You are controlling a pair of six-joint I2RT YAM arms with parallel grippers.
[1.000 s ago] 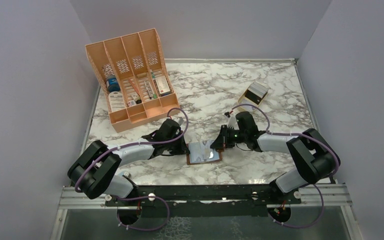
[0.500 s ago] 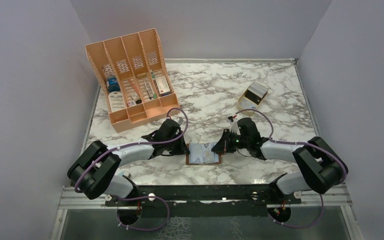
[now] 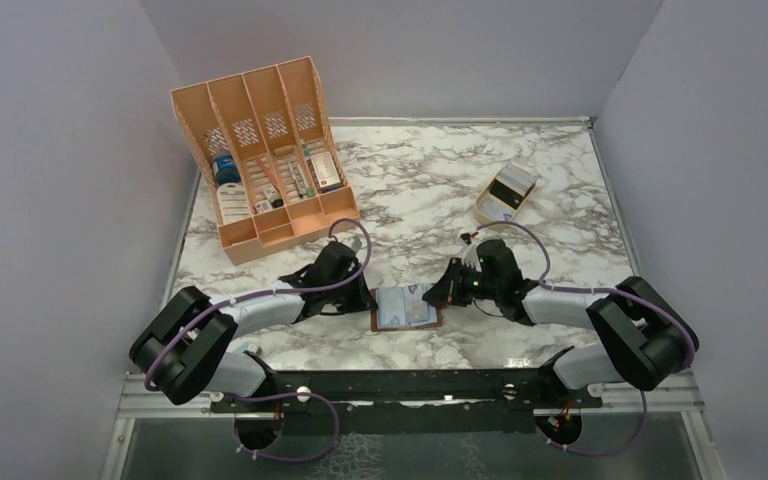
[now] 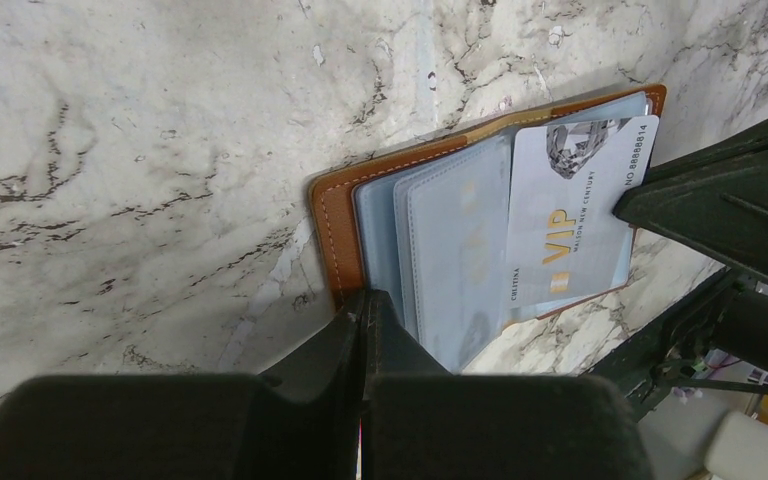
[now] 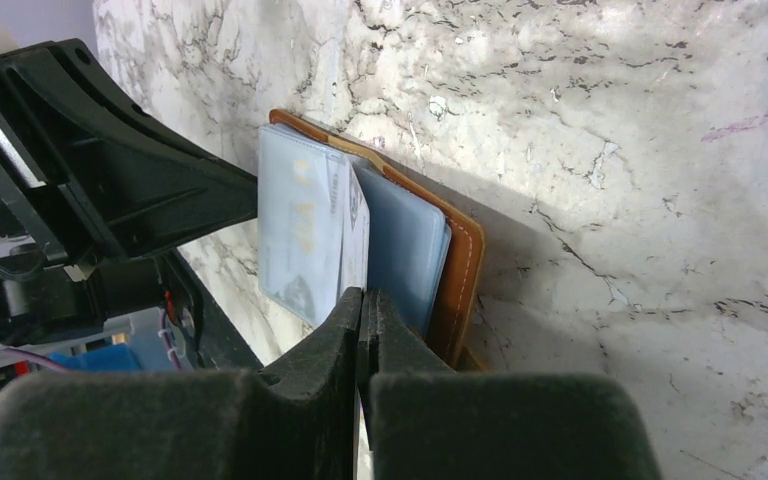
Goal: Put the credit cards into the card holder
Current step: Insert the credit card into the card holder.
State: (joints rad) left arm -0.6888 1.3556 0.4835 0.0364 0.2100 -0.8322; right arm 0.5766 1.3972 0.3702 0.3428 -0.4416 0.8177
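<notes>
The brown leather card holder [image 3: 378, 320] lies open on the marble between my grippers, clear bluish sleeves up; its brown cover shows in the left wrist view [image 4: 335, 215] and the right wrist view [image 5: 463, 270]. My right gripper [image 5: 362, 295] is shut on a white VIP credit card [image 4: 570, 225], which lies over the holder's right side against a sleeve and appears edge-on in the right wrist view [image 5: 355, 225]. My left gripper [image 4: 365, 297] is shut, with its tips resting on the holder's left edge. More cards [image 3: 510, 187] stand in a small tan wooden stand at the back right.
A big orange slotted organiser [image 3: 260, 160] with small boxes and bottles stands at the back left. The tan stand [image 3: 488, 210] sits behind my right arm. Grey walls enclose the marble table [image 3: 420, 170] on three sides.
My right gripper has barely moved with the card. The raised, shiny sleeve now lies flat. My left arm has barely shifted.
</notes>
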